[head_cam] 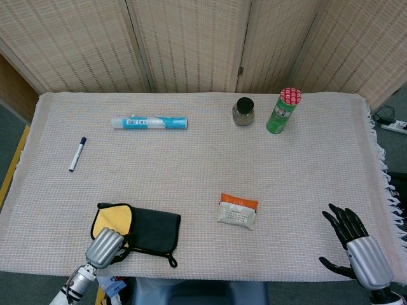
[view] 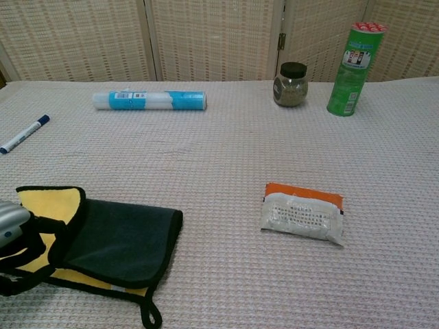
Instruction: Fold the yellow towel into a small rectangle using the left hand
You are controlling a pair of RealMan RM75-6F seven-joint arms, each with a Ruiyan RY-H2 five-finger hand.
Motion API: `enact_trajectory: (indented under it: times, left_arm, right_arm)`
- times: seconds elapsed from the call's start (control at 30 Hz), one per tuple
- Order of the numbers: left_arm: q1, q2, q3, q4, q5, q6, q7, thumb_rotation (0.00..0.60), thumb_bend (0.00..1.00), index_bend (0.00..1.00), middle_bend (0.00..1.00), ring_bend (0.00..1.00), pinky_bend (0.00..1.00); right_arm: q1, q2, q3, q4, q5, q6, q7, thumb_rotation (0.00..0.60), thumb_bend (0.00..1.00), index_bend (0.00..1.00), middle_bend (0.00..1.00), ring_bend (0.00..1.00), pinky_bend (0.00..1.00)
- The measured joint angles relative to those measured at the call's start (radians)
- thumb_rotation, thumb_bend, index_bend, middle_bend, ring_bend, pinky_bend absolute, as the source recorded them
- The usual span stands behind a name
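Now the towel lies near the front edge of the table, on the left side. It is yellow with a dark back and a black trim. Most of it shows the dark side, because that part is folded over the yellow. A yellow corner still peeks out at the back left, and a thin yellow strip shows along the front in the chest view. A small black loop hangs off the front corner.

The left hand sits at the left end of the towel. Its dark fingers curl around the towel's edge, so it looks like it has hold of the cloth. The right hand hovers far off on the right side of the table. Its fingers are spread and it holds nothing.

The job looks partly done. One fold seems made, but the shape is not yet small or neat. The edges do not line up, and yellow sticks out. The towel likely needs another fold, and then the left hand must let go.
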Motion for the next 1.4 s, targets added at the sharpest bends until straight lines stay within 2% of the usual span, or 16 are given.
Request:
enact_trajectory:
  times: [0.2, 0.37, 0.47, 0.63, 0.77, 1.0, 1.13, 1.4]
  left_arm:
    - [0.007, 0.031, 0.012, -0.029, 0.019, 0.001, 0.014, 0.600, 0.47, 0.35, 1.00, 1.00, 1.00]
    - [0.016, 0.067, 0.014, -0.068, 0.035, 0.028, 0.018, 0.600, 0.47, 0.37, 1.00, 1.00, 1.00]
    - [0.013, 0.082, -0.015, -0.079, 0.027, 0.042, 0.011, 0.600, 0.47, 0.39, 1.00, 1.00, 1.00]
    - [-0.023, 0.113, -0.108, -0.095, -0.021, 0.031, -0.012, 0.600, 0.49, 0.45, 1.00, 1.00, 1.00]
    - [-0.074, 0.143, -0.170, -0.100, -0.078, -0.037, -0.014, 0.600, 0.49, 0.48, 1.00, 1.00, 1.00]
    - [-0.155, 0.216, -0.242, -0.152, -0.250, -0.262, 0.007, 0.600, 0.49, 0.48, 1.00, 1.00, 1.00]
    - [-0.197, 0.247, -0.261, -0.197, -0.332, -0.364, 0.050, 0.600, 0.49, 0.46, 1.00, 1.00, 1.00]
    - [-0.255, 0.247, -0.266, -0.233, -0.382, -0.443, 0.159, 0.600, 0.49, 0.45, 1.00, 1.00, 1.00]
  right_arm:
    - [0.003, -0.001, 0.000, 0.000, 0.003, -0.007, 0.001, 0.600, 0.21, 0.00, 0.00, 0.00, 0.00]
    - [0.004, 0.001, -0.002, 0.000, 0.000, -0.008, 0.003, 0.600, 0.20, 0.00, 0.00, 0.00, 0.00]
    - [0.005, 0.001, -0.003, 0.000, 0.001, -0.011, 0.005, 0.600, 0.21, 0.00, 0.00, 0.00, 0.00]
    - [0.012, 0.002, -0.002, 0.000, 0.009, -0.025, 0.010, 0.600, 0.21, 0.00, 0.00, 0.00, 0.00]
    - [0.014, 0.002, -0.001, 0.000, 0.014, -0.029, 0.013, 0.600, 0.20, 0.00, 0.00, 0.00, 0.00]
    - [0.015, 0.001, 0.003, 0.000, 0.030, -0.035, 0.012, 0.600, 0.20, 0.00, 0.00, 0.00, 0.00]
    - [0.020, 0.000, 0.004, 0.000, 0.035, -0.047, 0.013, 0.600, 0.21, 0.00, 0.00, 0.00, 0.00]
    - [0.023, 0.004, 0.007, 0.001, 0.043, -0.049, 0.023, 0.600, 0.21, 0.00, 0.00, 0.00, 0.00]
